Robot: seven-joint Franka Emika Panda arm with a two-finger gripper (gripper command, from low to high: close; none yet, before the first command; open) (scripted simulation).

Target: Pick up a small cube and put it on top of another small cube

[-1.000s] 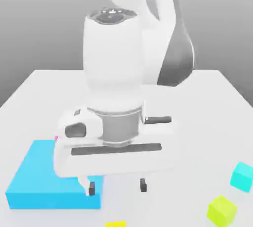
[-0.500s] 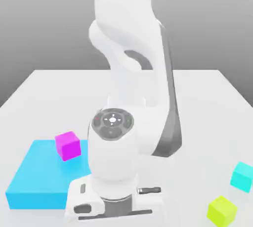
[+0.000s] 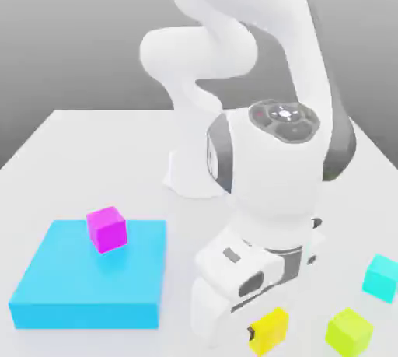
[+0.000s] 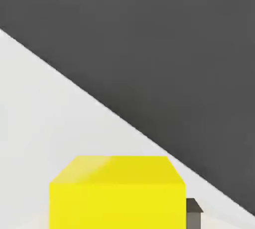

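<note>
Yellow small cube (image 3: 270,330) sits gripped in the hand (image 3: 264,336); exterior view adds a magenta cube (image 3: 106,229).

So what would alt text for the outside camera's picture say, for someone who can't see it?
A white robot arm's gripper holds a yellow cube low over a white table. Beside it sit a lime cube and a cyan cube; a magenta cube rests on a flat blue block.

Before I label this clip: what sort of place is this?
Likely a simulated tabletop test scene: a plain white table, flat-coloured blocks such as the yellow cube and the magenta cube, and a blank grey backdrop.
</note>
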